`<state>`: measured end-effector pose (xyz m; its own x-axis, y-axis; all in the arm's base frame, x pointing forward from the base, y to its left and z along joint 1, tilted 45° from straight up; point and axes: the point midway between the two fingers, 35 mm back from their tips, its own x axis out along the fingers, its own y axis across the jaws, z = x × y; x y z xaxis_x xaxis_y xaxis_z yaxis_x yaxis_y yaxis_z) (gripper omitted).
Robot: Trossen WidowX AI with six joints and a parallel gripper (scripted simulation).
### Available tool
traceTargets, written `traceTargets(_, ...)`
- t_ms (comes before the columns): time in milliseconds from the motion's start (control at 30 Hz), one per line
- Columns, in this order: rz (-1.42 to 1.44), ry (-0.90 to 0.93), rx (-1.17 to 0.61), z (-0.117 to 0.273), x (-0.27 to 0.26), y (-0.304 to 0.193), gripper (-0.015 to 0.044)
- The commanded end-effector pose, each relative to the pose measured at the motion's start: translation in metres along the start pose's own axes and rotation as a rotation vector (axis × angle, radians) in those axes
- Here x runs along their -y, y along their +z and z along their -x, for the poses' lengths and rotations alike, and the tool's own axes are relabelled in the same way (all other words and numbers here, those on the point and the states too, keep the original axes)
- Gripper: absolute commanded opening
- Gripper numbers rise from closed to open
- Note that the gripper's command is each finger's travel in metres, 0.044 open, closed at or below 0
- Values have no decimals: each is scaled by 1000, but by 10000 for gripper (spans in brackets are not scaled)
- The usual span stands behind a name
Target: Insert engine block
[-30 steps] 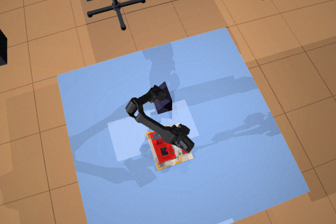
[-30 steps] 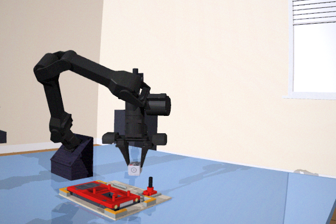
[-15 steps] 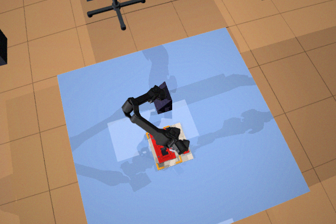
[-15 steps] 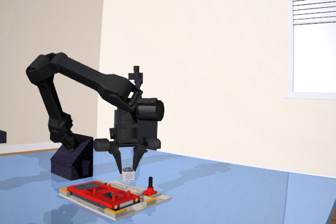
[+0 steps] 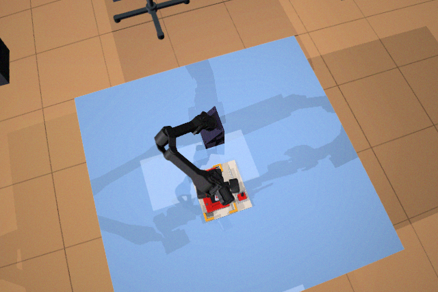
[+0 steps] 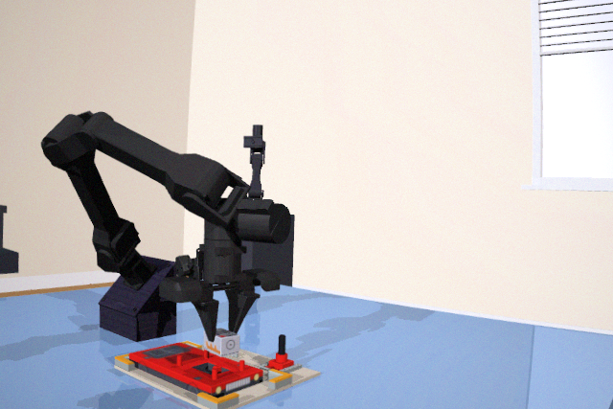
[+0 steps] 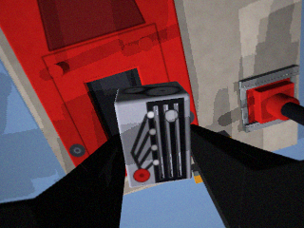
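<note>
Blue mat point(image 5: 318, 210) point(image 6: 445, 365) point(image 7: 28, 176): spread under the whole setup, crossed by the arm's shadows.
Engine block point(image 5: 216, 197) point(image 6: 228, 345) point(image 7: 154, 142): held above the board, beside the opening rather than in it; which face carries the slot, I cannot tell.
Gripper point(image 5: 216, 193) point(image 6: 222, 335) point(image 7: 155, 137): pinching the block, a finger at either side.
Opening point(image 6: 210, 369) point(image 7: 106, 92): dark, unfilled; the rib cannot be made out.
Car body point(image 5: 212, 205) point(image 6: 172, 359) point(image 7: 166, 62): red, low, with upright pegs round the opening.
Step in hand: carrying the block across to the opening, by my judgement; seating and release are still to do.
Next move: centre over the opening, turn the slot side to the rib, then lower straight, minding the pegs; let go only once it is fully down.
Pedestal point(image 5: 221, 133) point(image 6: 117, 317): dark, bearing the arm.
Wall point(image 6: 396, 98): cream, behind everything, with a window point(image 6: 574, 117).
</note>
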<state>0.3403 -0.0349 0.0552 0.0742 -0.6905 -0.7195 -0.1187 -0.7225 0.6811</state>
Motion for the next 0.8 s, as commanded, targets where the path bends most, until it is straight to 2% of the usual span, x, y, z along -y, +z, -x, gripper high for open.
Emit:
traceTargets(0, 104, 12, -4, -2, -12, 1, 0)
traceTargets(133, 171, 16, -2, -4, -17, 3, 0)
traceTargets(333, 212, 16, -2, -4, -17, 3, 157)
traceTargets(767, 193, 16, -2, -4, -17, 3, 158)
